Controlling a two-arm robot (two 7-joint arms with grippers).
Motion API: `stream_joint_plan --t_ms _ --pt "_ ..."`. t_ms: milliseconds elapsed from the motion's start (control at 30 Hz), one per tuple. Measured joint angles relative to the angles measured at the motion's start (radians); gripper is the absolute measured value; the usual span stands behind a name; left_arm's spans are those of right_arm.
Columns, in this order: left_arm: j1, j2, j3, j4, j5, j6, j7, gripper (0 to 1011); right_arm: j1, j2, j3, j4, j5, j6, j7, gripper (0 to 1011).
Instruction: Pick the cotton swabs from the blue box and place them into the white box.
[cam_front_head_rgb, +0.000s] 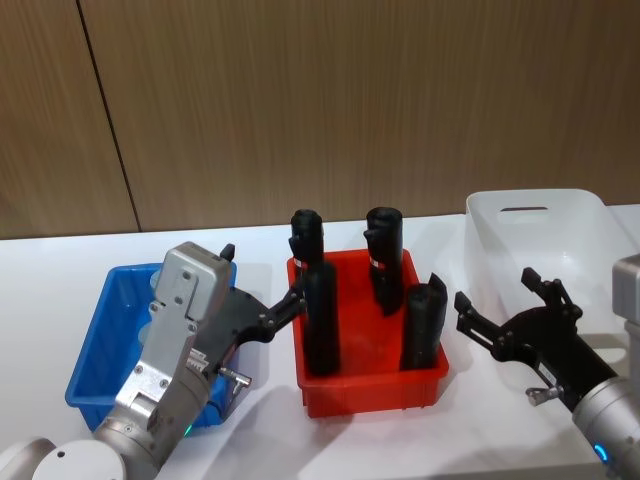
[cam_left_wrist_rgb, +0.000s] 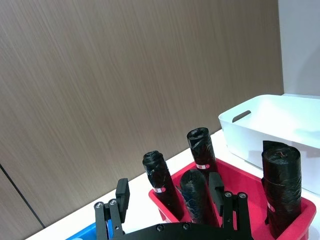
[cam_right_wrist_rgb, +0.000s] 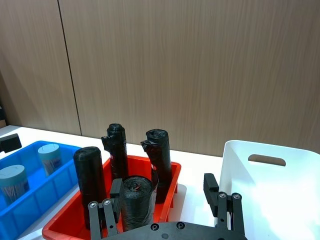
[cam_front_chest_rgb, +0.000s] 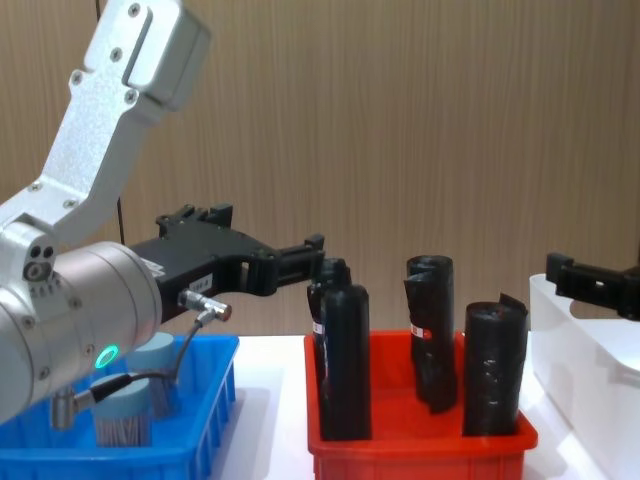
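Cotton swabs sit in the blue box. The left gripper hangs by its edge, the right gripper by the white box, both spread apart.

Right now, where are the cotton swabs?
The cotton swabs sit in the blue box on the robot's left, next to the red bin holding black rolls.

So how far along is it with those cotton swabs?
Nothing done: the white box looks empty. Nothing in hand: the left tool, by the blue box, and the right tool, beside the white box, are open. To do: both cotton swab tubs sit in the blue box.
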Motion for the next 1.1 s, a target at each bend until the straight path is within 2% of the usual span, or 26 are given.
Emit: stream_joint_plan --t_ms 767,1100 --pt "0.0 0.0 0.0 0.0 0.0 0.0 0.0 1004 0.0 0.0 0.0 0.0 0.0 0.0 0.0 1002" --pt "0.002 0.018 -0.02 0.01 -0.012 0.024 0.002 1004 0.0 0.0 0.0 0.0 0.0 0.0 0.0 1002"
